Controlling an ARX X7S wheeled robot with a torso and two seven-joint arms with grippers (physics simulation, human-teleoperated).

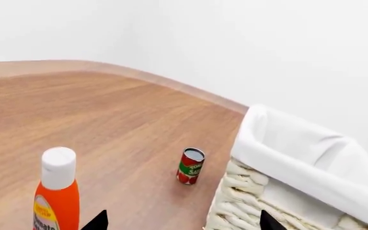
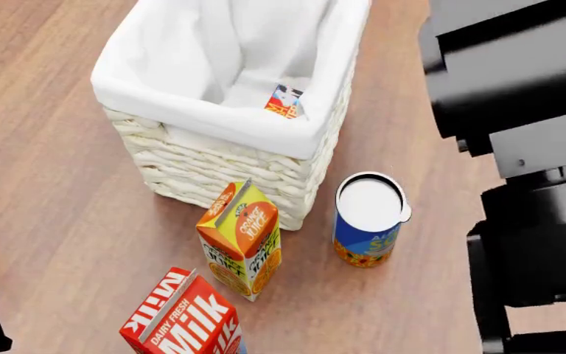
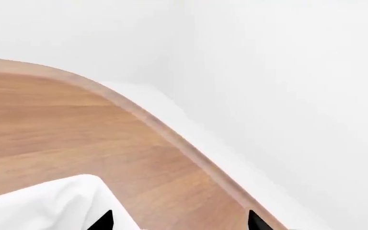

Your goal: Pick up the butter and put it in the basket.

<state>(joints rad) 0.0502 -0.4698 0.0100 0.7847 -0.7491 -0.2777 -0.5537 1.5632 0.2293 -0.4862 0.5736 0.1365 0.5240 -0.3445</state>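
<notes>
Fingertips (image 3: 104, 221) of the right gripper (image 3: 178, 223) stand wide apart with nothing between them. One dark tip shows over a fold of white liner (image 3: 50, 203), with bare table (image 3: 75, 139) beyond. The left gripper (image 1: 184, 223) is spread the same way and also empty. It sits low beside the woven wall of the basket (image 1: 248, 201), with an orange ketchup bottle (image 1: 57, 191) just beside one tip and a soup can (image 1: 191, 166) further ahead.

In the head view a small box, most likely the butter (image 2: 285, 102), lies down inside the basket against the near liner wall. Only its orange-red end and a blue, white and red face show, and no lettering can be read. If it is the butter, it lies below and apart from both claws, and the placing looks done.

The remaining risk is collateral. The bulky right arm (image 2: 519, 140) hangs to the right of the basket and could snag the liner or shove the basket on its way out. It could also knock the white-topped blue can (image 2: 367, 221), which stands just beside the basket. A sideways drift of the left claw could tip the ketchup bottle.
</notes>
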